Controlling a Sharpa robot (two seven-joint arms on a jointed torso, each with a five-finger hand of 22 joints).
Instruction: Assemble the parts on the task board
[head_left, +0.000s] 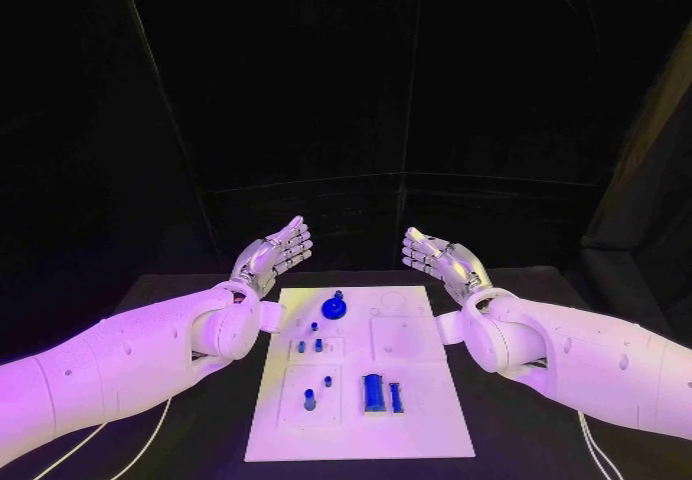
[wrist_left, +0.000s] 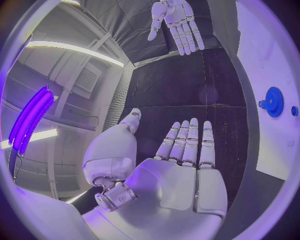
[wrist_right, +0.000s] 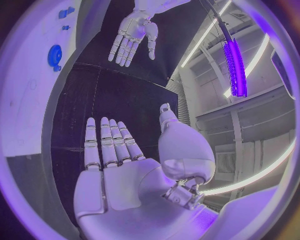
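The white task board lies in the middle of the black table. On it sit a round blue gear-like part, small blue pegs near the middle, and taller blue pieces nearer me. My left hand hovers above the board's far left corner, fingers straight and apart, holding nothing. My right hand mirrors it above the far right corner, also flat and empty. The left wrist view shows my left hand, the blue gear and the right hand. The right wrist view shows my right hand and the gear.
Black table surface surrounds the board on all sides. Dark curtains close off the back. Thin white cables trail along the table beside each arm near the front edge.
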